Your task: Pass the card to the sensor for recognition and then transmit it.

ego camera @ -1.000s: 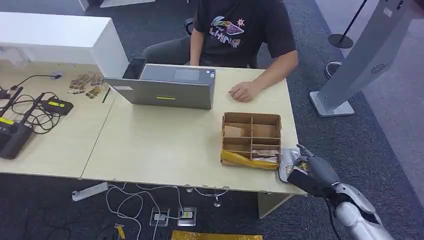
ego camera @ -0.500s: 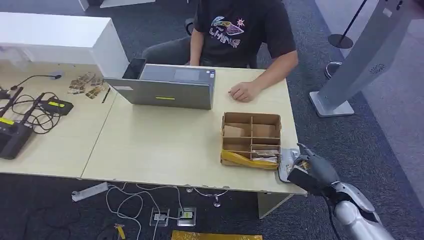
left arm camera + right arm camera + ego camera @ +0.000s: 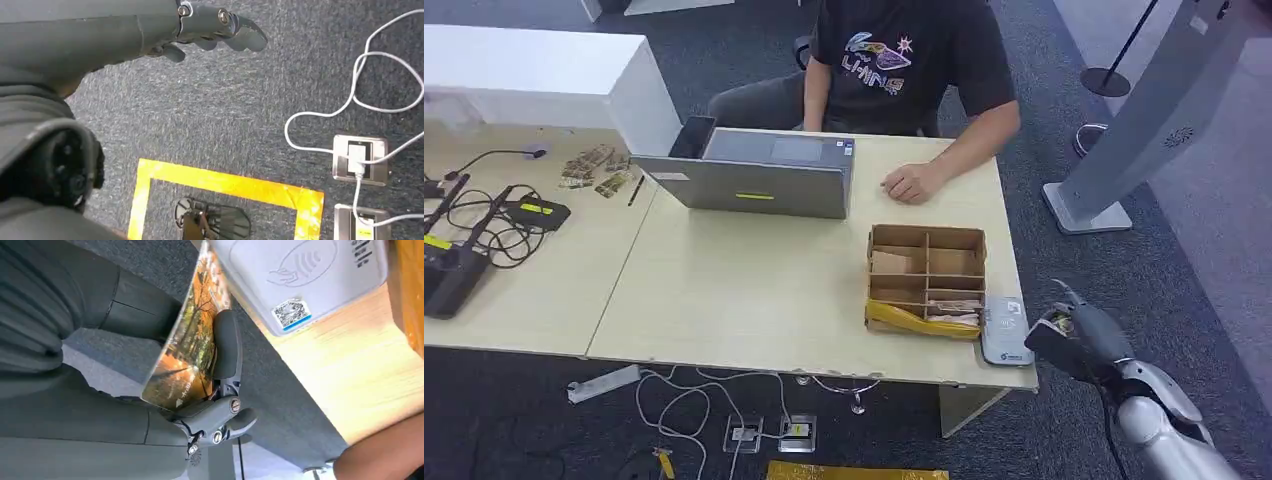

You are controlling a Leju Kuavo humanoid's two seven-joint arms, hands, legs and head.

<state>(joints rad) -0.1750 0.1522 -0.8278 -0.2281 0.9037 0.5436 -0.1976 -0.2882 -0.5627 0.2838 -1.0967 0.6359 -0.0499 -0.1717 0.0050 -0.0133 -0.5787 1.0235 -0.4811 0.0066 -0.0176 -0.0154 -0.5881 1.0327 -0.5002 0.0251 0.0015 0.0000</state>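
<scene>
My right hand (image 3: pixel 1079 338) hovers just off the table's right edge, beside the white card sensor (image 3: pixel 1006 331) that lies flat at the front right corner. In the right wrist view the hand (image 3: pixel 210 390) pinches a card (image 3: pixel 187 350) printed with an orange autumn scene, held on edge close to the sensor (image 3: pixel 300 275) without touching it. My left hand (image 3: pixel 210 27) hangs over the carpet, fingers loosely apart, holding nothing. A person (image 3: pixel 904 60) sits at the far side of the table with a hand (image 3: pixel 911 184) resting on it.
A cardboard divider box (image 3: pixel 927 277) stands left of the sensor. A grey laptop (image 3: pixel 754 175) sits mid-table, routers and cables (image 3: pixel 474 235) at far left. A white kiosk base (image 3: pixel 1089 205) stands on the carpet to the right. Floor sockets and cables (image 3: pixel 360 160) lie below.
My right hand has drawn back to the right, off the sensor, carrying the card with it. The sensor's whole top now shows. The person has not moved.
</scene>
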